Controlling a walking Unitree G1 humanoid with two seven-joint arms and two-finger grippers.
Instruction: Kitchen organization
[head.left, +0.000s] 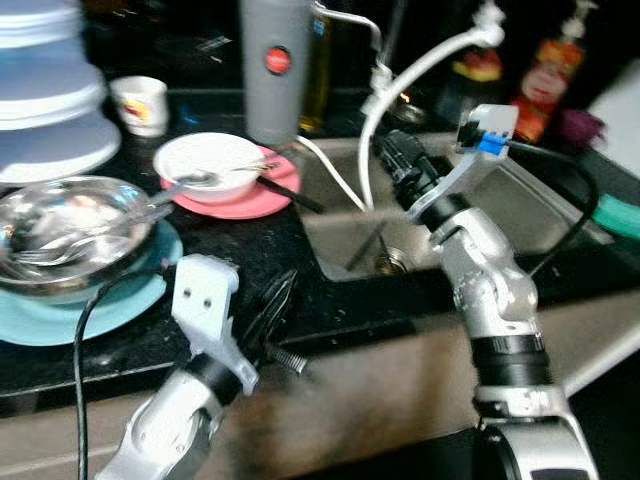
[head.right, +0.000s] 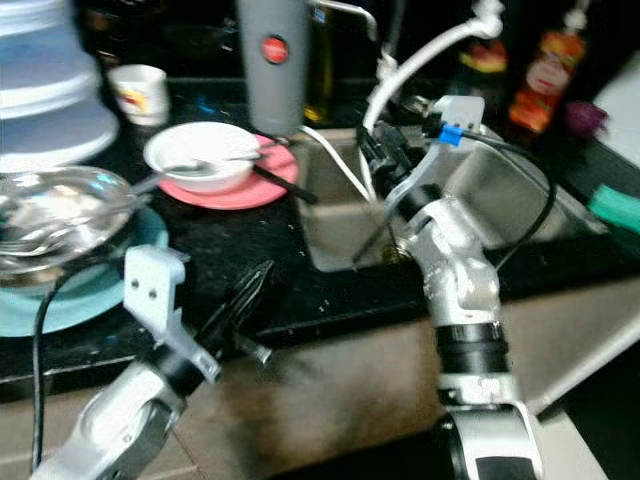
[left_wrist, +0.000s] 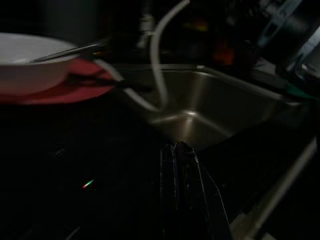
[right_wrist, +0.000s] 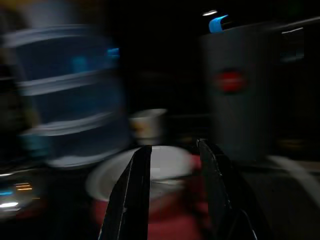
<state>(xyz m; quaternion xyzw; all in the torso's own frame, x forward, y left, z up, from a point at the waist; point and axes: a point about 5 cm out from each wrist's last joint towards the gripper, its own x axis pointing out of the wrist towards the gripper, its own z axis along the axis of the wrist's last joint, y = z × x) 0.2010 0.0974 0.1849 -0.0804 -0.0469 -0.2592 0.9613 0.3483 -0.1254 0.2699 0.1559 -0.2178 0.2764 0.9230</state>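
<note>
Distance decides this one — the round white ceramic bowl, a spoon resting in it, sits on a flat pink plate on the black counter, just left of the steel sink. The right gripper, raised over the sink, points straight at it but looks farther away; its fingers stand narrowly parted, holding nothing. The left gripper hangs low at the counter's front edge, fingers pressed together, empty.

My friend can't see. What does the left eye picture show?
Two silver robot arms reach over a dark kitchen counter: the right gripper is above the sink, the left gripper near the counter's front edge. A white bowl sits on a pink plate.
</note>
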